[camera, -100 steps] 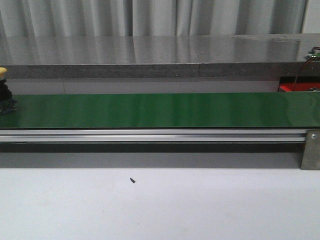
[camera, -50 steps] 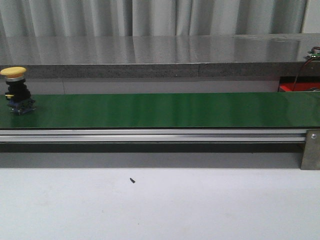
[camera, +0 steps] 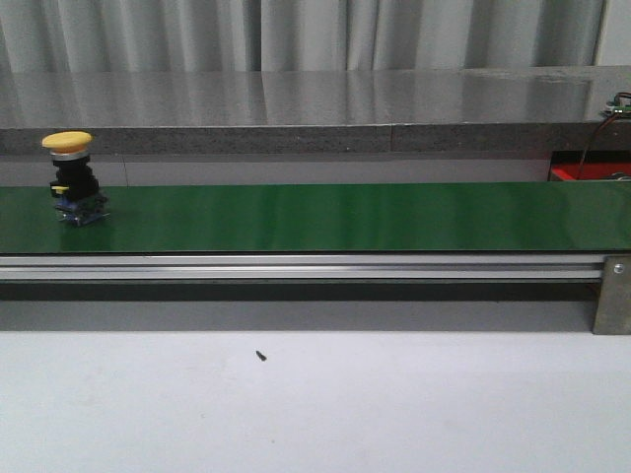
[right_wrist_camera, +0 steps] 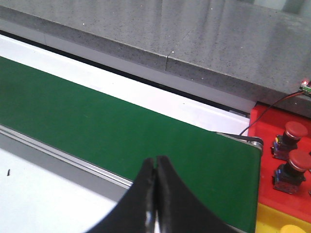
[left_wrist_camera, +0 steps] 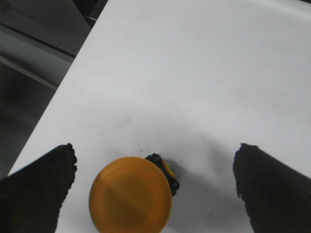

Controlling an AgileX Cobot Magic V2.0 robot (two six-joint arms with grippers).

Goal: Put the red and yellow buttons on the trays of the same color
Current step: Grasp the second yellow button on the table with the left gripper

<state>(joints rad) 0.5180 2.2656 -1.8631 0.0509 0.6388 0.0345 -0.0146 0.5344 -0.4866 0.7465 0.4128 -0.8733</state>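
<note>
Green belt [camera: 345, 217] spans the tabletop [camera: 394, 404]; yellow button [camera: 71, 177] upright at its 9 o'clock end. Left hand [left_wrist_camera: 155, 179] wide over another yellow button [left_wrist_camera: 130, 196]. Right hand [right_wrist_camera: 156, 170] closed, empty; red buttons [right_wrist_camera: 294, 167] on red tray [right_wrist_camera: 267, 126].

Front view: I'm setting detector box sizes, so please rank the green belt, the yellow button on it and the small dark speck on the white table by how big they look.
1. green belt, spanning the whole frame
2. yellow button, at the belt's left end
3. dark speck, tiny although nearest the camera
</note>
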